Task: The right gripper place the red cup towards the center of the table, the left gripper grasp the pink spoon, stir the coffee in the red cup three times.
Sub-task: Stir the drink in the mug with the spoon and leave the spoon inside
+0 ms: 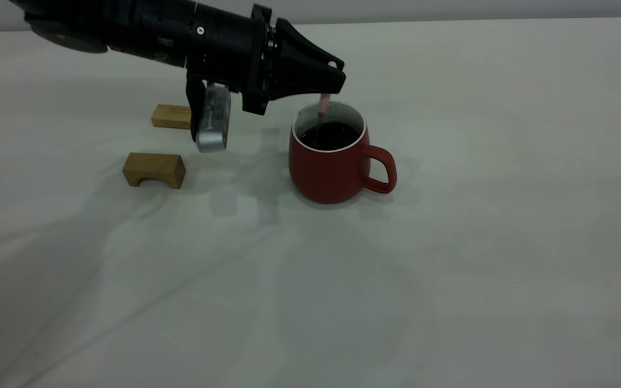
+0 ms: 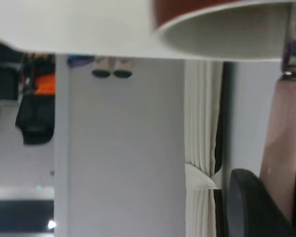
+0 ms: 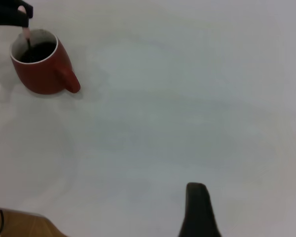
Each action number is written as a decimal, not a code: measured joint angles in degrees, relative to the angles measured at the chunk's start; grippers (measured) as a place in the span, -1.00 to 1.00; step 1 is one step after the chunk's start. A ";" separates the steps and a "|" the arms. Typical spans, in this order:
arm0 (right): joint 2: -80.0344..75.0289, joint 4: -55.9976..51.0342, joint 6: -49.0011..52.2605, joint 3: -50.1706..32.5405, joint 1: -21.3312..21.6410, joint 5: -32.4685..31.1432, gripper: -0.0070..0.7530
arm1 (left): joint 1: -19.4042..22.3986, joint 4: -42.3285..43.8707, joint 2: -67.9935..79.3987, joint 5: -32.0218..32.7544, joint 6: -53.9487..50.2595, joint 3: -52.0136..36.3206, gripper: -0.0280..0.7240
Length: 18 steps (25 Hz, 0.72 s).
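- Your left gripper (image 1: pixel 337 73) hangs just above the far rim of the cup (image 1: pixel 332 167), its black pointed jaws clamped on the top of the spoon (image 1: pixel 324 103)
- The spoon stands nearly upright; its pink handle runs down from the jaws into the cup, and its lower end goes under the coffee (image 1: pixel 329 136), so you cannot see the bowl from outside
- In the left wrist view the pink handle (image 2: pixel 281 158) rises from between the dark fingertips (image 2: pixel 246 202) to a grey metal neck at the cup's white inside wall (image 2: pixel 227 37)
- The cup sits upright on the table (image 1: pixel 450 269), a little right of the middle in the exterior view, with its loop handle turned to that view's right
- The coffee lies dark and flat, somewhat below the white rim
- Two wooden blocks are to the cup's left: an arched block (image 1: pixel 154 170) nearer the camera, and a plain block (image 1: pixel 171 116) farther back, partly behind the silver box under the left arm
- Your right gripper (image 3: pixel 198 210) is out of the exterior view; its wrist camera shows only one dark finger over bare table, so its fingers look apart, though you cannot be sure from that one finger
- That same view has the cup (image 3: pixel 42 69) well away from the right gripper, with the left jaws and spoon (image 3: pixel 26 33) at its rim
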State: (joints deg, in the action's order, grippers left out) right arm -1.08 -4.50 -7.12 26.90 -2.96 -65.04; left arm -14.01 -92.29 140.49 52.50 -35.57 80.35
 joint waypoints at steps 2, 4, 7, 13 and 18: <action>0.00 0.00 0.00 0.00 0.00 0.00 0.56 | 0.00 -0.15 0.00 -0.37 1.25 0.00 -0.46; 0.00 0.00 0.00 0.00 0.00 0.00 0.56 | 0.00 -0.15 0.00 -0.30 1.60 0.00 -0.46; 0.00 0.00 0.00 0.00 0.00 0.00 0.56 | -0.05 -0.08 0.00 0.87 1.19 0.00 -0.46; 0.00 0.00 0.00 0.00 0.00 0.00 0.56 | 0.00 -0.57 0.05 2.02 -0.24 0.00 -0.34; 0.00 0.00 0.00 0.00 0.00 0.00 0.56 | 0.04 -0.57 -0.02 1.53 2.77 0.00 -0.01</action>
State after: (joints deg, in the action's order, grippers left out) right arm -1.08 -4.50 -7.12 26.90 -2.96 -65.04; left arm -13.97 -92.86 140.47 54.03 -32.80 80.35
